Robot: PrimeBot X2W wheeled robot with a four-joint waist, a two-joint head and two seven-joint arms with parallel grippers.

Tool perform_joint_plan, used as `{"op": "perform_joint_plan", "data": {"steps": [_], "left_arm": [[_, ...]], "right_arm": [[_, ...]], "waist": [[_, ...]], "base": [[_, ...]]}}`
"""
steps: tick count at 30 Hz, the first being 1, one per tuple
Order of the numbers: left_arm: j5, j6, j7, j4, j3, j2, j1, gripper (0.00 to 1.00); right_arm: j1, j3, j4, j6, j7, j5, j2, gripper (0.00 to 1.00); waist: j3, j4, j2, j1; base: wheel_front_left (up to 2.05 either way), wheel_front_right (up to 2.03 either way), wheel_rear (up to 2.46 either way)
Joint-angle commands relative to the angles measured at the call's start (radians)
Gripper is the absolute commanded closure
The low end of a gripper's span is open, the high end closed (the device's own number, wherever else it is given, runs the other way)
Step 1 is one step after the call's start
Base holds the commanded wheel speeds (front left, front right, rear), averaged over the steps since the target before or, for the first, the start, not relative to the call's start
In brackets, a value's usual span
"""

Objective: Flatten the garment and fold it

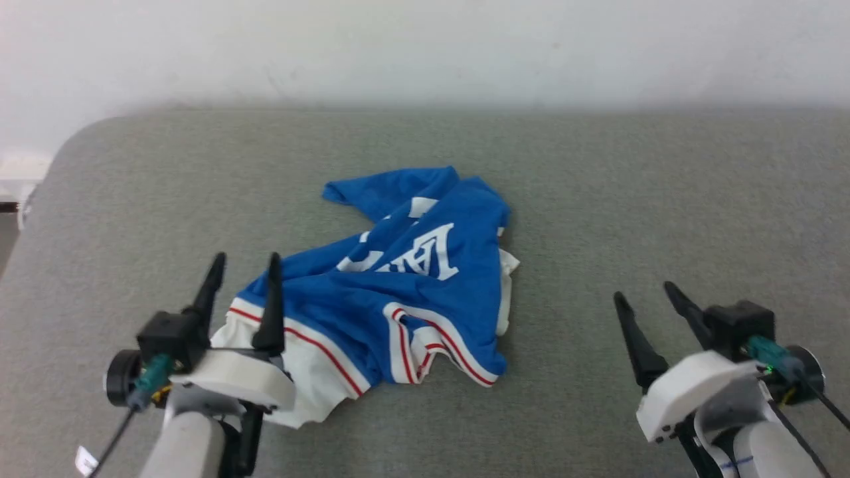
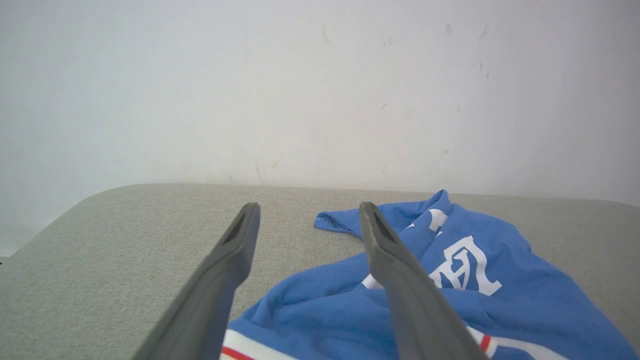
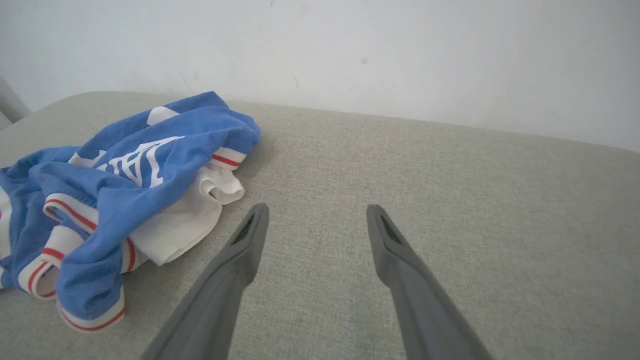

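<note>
Garment [image 1: 412, 292]: lies crumpled in a heap on the grey fabric surface [image 1: 631, 199], about mid-depth and somewhat toward the robot's left. Not flat; several folds overlap.
- Blue body is uppermost. The white lettering shows in part, creased across a fold.
- Red-and-white striped trim runs along the near edges.
- A white sleeve spills out at the near-left corner, and more white cloth is tucked under the right-hand edge.

Left gripper [image 1: 246, 257]: sits at the near-left corner of the heap, fingers spread wide with nothing between them. In the head view one finger crosses in front of the blue cloth just above the striped trim. I cannot tell whether it touches the fabric. In the left wrist view the gap [image 2: 309, 207] between the tips looks out on bare surface, with blue cloth [image 2: 450, 300] lying under and beside the right-hand finger.

Right gripper [image 1: 644, 292]: well apart from the garment, off to its right above bare surface. Fingers stand wide apart [image 3: 317, 208] and hold nothing. The heap [image 3: 125, 175] is at the left of the right wrist view.

A pale wall [image 1: 425, 46] stands behind the far edge of the surface.
</note>
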Motion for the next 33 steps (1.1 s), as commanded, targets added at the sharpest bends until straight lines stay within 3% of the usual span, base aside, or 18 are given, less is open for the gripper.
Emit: {"op": "perform_joint_plan", "data": {"steps": [1, 5, 9, 15, 27, 28, 29, 33], "left_arm": [[0.018, -0.009, -0.012, -0.004, -0.007, -0.004, 0.014, 0.00], [0.101, -0.029, -0.022, -0.105, -0.004, -0.034, 0.060, 0.00], [0.198, -0.026, -0.023, -0.215, -0.005, -0.070, 0.130, 0.00], [0.229, -0.065, -0.023, -0.218, -0.009, -0.114, 0.182, 0.00], [0.244, -0.103, -0.023, -0.195, 0.008, -0.160, 0.168, 0.00], [0.241, -0.104, -0.023, -0.191, 0.012, -0.163, 0.168, 0.00], [0.241, -0.106, -0.023, -0.188, 0.014, -0.164, 0.168, 0.00], [0.248, -0.111, -0.023, -0.183, 0.029, -0.168, 0.166, 0.00]], "right_arm": [[-0.027, 0.017, 0.001, -0.001, 0.021, 0.015, -0.014, 0.00], [-0.088, 0.098, 0.020, -0.001, 0.187, 0.158, -0.053, 0.00], [-0.160, 0.153, 0.066, -0.001, 0.381, 0.212, -0.114, 0.00], [-0.267, 0.168, 0.147, -0.001, 0.605, 0.263, -0.135, 0.00], [-0.361, 0.224, 0.341, -0.001, 0.667, 0.263, -0.137, 0.00], [-0.360, 0.236, 0.353, -0.001, 0.666, 0.259, -0.140, 0.62], [-0.359, 0.244, 0.364, -0.001, 0.663, 0.260, -0.141, 1.00], [-0.359, 0.252, 0.396, -0.001, 0.631, 0.255, -0.149, 1.00]], "waist": [[-0.028, 0.057, -0.0001, 0.0001], [-0.027, 0.112, -0.0001, 0.0001], [-0.018, 0.168, -0.0001, 0.0001], [0.001, 0.249, -0.0001, 0.0001], [0.044, 0.352, -0.0001, 0.0001], [0.045, 0.354, -0.0001, 0.0001], [0.045, 0.354, -0.0001, 0.0001], [0.033, 0.342, -0.0001, 0.0001]], "base": [[0.00, 0.00, 0.00], [0.00, 0.00, 0.00], [0.00, 0.00, 0.00], [0.00, 0.00, 0.00], [0.00, 0.00, 0.00], [0.00, 0.00, 0.00], [0.00, 0.00, 0.00], [0.00, 0.00, 0.00]]}}
